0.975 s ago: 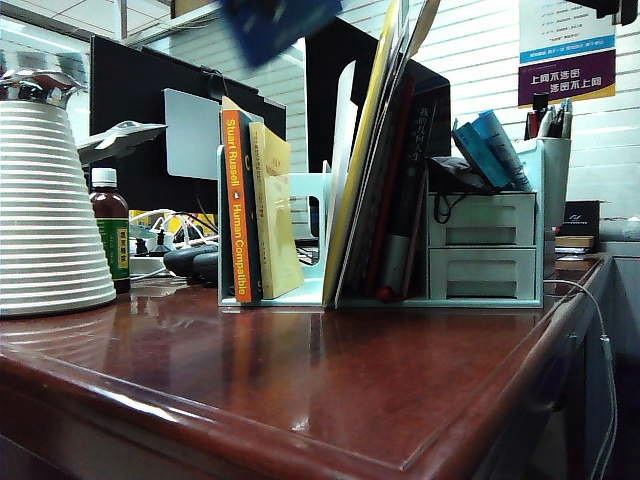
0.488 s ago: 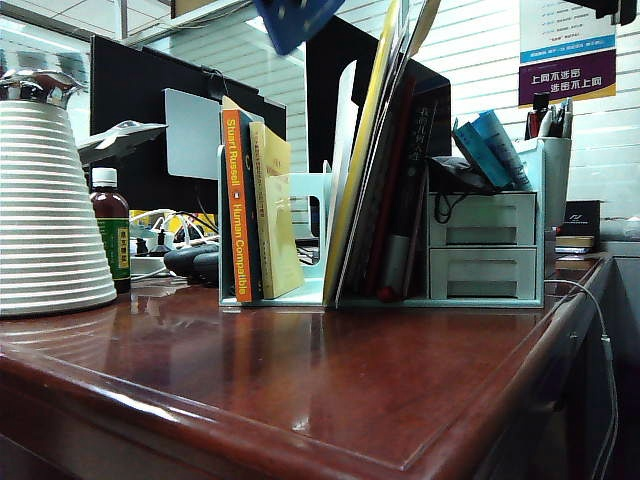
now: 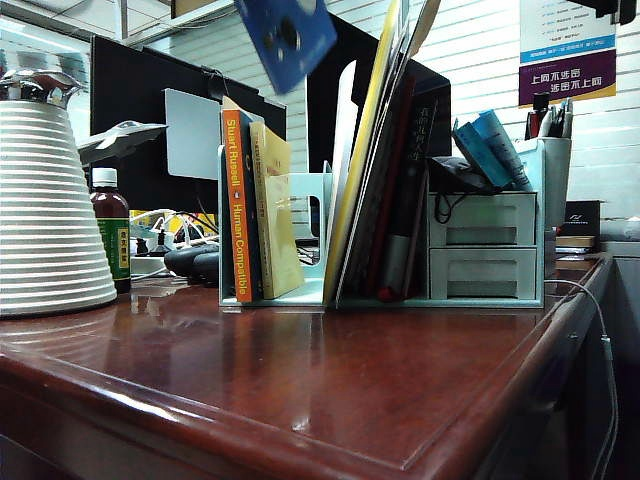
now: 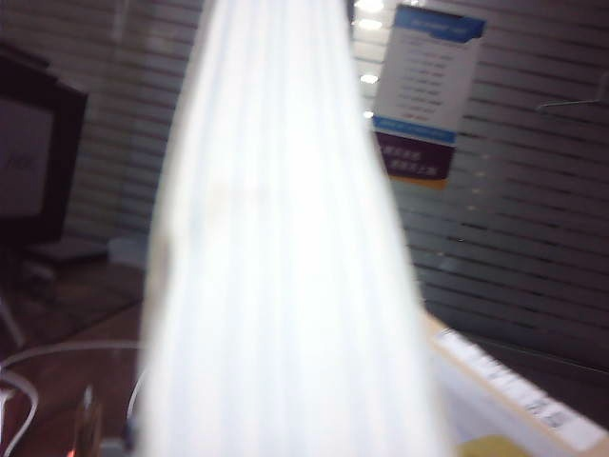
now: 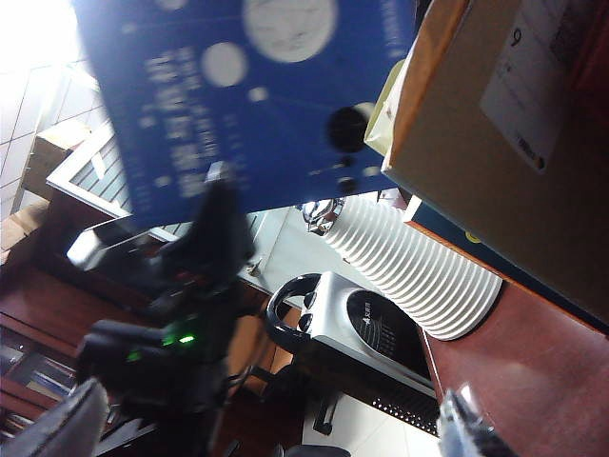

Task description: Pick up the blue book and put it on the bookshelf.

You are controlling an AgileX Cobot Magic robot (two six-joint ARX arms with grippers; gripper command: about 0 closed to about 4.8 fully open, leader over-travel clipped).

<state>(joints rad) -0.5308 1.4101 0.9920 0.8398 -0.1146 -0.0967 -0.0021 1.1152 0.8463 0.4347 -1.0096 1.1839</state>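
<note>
— Exterior view first: where is the blue book [image 3: 288,40]?

— At the top middle of the frame, tilted in the air above the bookshelf [image 3: 310,195], clear of everything standing in it. Pale circles show on its dark cover. Whatever holds it is cut off by the top edge.

— And the shelf?

— It stands at centre on the dark red worktop [image 3: 300,390]. The orange-spined book [image 3: 237,205] and a yellow one [image 3: 272,215] are upright at its left end; taller volumes [image 3: 385,170] lean to the right of an open slot. A ribbed white jug [image 3: 50,200] sits at far left, a drawer unit [image 3: 485,245] at right.

— Left wrist view?

— Blurred. The book's white page edge [image 4: 281,248] fills the middle from top to bottom. The left hand itself is hidden behind it; its fingers are drawn nearly together, clamped on the book.

— Right wrist view?

— The book's cover [image 5: 247,95] spans the upper left, with a dark arm [image 5: 190,314] reaching up to it from below. The right hand [image 5: 266,428] shows only its two fingertips [image 5: 67,428] at the lower corners, spread wide apart with nothing between them.
</note>
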